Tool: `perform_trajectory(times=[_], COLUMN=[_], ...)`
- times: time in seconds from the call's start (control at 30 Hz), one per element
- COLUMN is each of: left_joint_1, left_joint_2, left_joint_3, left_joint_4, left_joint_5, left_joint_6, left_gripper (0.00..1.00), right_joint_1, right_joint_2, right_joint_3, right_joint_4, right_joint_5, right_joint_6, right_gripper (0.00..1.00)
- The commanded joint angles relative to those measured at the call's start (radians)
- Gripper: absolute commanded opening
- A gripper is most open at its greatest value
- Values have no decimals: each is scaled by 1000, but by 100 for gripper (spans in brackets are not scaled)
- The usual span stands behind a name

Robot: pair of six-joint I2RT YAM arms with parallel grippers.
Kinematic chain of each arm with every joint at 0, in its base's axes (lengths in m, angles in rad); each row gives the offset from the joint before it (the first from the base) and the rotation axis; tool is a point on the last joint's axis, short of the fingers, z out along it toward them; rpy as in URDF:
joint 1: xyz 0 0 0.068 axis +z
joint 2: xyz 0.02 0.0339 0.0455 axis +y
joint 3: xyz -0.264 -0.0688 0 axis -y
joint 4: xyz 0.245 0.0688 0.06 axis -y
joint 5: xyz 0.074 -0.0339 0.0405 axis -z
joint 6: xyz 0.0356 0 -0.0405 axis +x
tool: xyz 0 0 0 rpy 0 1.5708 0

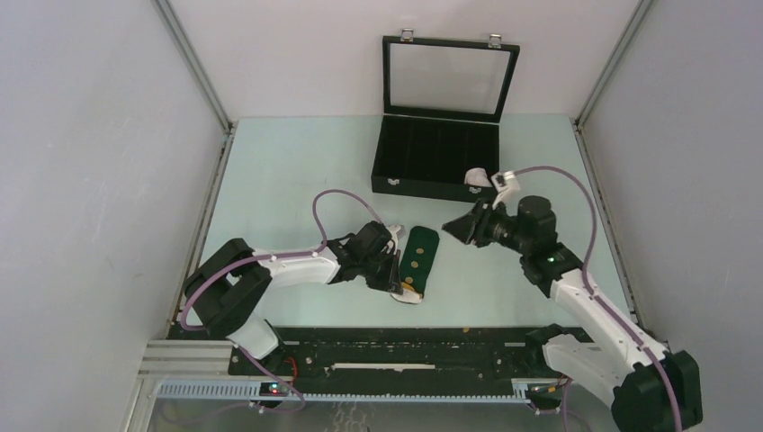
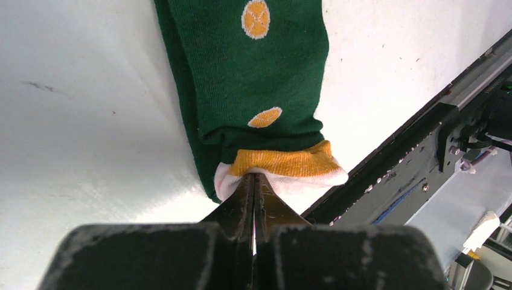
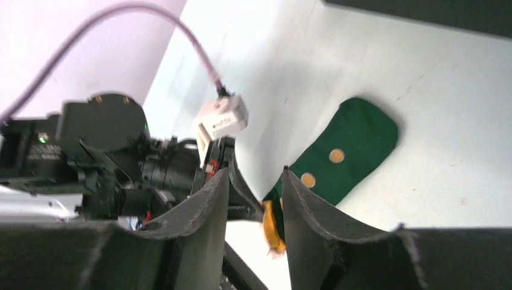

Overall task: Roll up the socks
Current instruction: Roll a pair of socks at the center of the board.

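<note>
Dark green sock, soft and likely floppy, lies centred on the worktop, your left gripper pinching its white-orange end at 6 o'clock, your right gripper spread, empty, at 3 o'clock; grip that thicker hem.

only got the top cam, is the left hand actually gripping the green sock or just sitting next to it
observer: gripping. the left wrist view shows the left hand shut on the white-orange end of the green sock.
operator: right hand got anything
observer: no. in its wrist view the right hand is open, with nothing between its fingers.
operator: sock bunched at the grip
observer: only slightly. the orange band puckers where it is pinched, and the rest lies flat.
</note>
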Motion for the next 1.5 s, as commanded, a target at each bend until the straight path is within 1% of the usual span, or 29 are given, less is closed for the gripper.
perform_trajectory(times=[0.0, 0.03, 0.07, 0.1, 0.13, 0.17, 0.2, 0.23, 0.33, 0.37, 0.43, 0.47, 0.5, 0.53, 0.63, 0.7, 0.73, 0.8, 0.83, 0.9, 0.93, 1.0, 1.13, 1.2, 1.23, 1.33, 1.4, 1.47], left_joint_1=[10, 10, 11, 10, 11, 10, 10, 11, 11, 11, 11, 12, 12, 14, 14, 15, 15, 17, 17, 17, 17, 18, 20, 24, 27, 34, 38, 41], left_joint_2=[16, 15, 13, 12, 11, 9, 6, 4, -4, -8, -12, -13, -15, -18, -23, -26, -29, -32, -33, -33, -34, -33, -22, -14, -8, 2, 6, 9], left_joint_3=[-34, -33, -33, -33, -33, -33, -34, -35, -38, -38, -39, -39, -37, -37, -41, -43, -45, -47, -48, -47, -47, -49, -49, -48, -48, -47, -48, -49], left_joint_4=[5, 5, 5, 6, 6, 5, 6, 5, 5, 5, 3, 2, 0, -2, -4, -5, -6, -5, -5, -3, -3, -1, 5, 5, 6, 10, 16, 23], left_joint_5=[-75, -75, -75, -74, -75, -75, -75, -74, -71, -71, -68, -68, -68, -66, -67, -67, -67, -66, -66, -67, -66, -66, -65, -67, -65, -61, -54, -48], left_joint_6=[11, 11, 10, 10, 10, 11, 10, 9, 9, 9, 11, 12, 14, 13, 14, 14, 14, 12, 11, 11, 11, 11, 7, 4, 2, 0, 1, 0], left_gripper=[0, 0, 0, 0, 0, 0, 0, 0, 0, 0, 0, 0, 0, 0, 0, 0, 0, 0, 0, 0, 0, 0, 0, 0, 0, 0, 0, 0], right_joint_1=[-98, -115, -123, -122, -111, -92, -61, -24, 129, 174, 240, 269, 293, 328, 469, 530, 553, 609, 660, 728, 780, 865, 977, 994, 997, 1022, 1043, 1061], right_joint_2=[-67, -62, -50, -36, -32, -38, -53, -73, -124, -136, -144, -145, -143, -139, -134, -123, -114, -92, -78, -53, -38, -5, 44, 61, 71, 113, 154, 196], right_joint_3=[20, 7, 4, 5, 5, 5, 5, 5, 5, 4, 4, 4, 4, 7, 29, 47, 57, 66, 71, 72, 69, 55, -18, -56, -75, -102, -107, -120], right_joint_4=[14, 45, 81, 100, 90, 67, 39, 14, -48, -63, -85, -96, -107, -122, -186, -231, -249, -290, -304, -320, -323, -313, -215, -141, -109, -31, 28, 103], right_joint_5=[-88, -155, -224, -254, -247, -212, -166, -118, -4, 25, 56, 62, 79, 107, 283, 358, 431, 518, 589, 706, 765, 827, 827, 832, 833, 847, 862, 895], right_joint_6=[66, 70, 73, 72, 62, 38, 1, -41, -175, -220, -289, -314, -333, -361, -444, -474, -482, -533, -556, -607, -632, -716, -894, -943, -966, -1023, -1048, -1071], right_gripper=[52, 54, 48, 38, 28, 22, 22, 25, 30, 34, 47, 48, 49, 46, 43, 41, 41, 39, 38, 39, 42, 52, 56, 58, 63, 69, 71, 72])
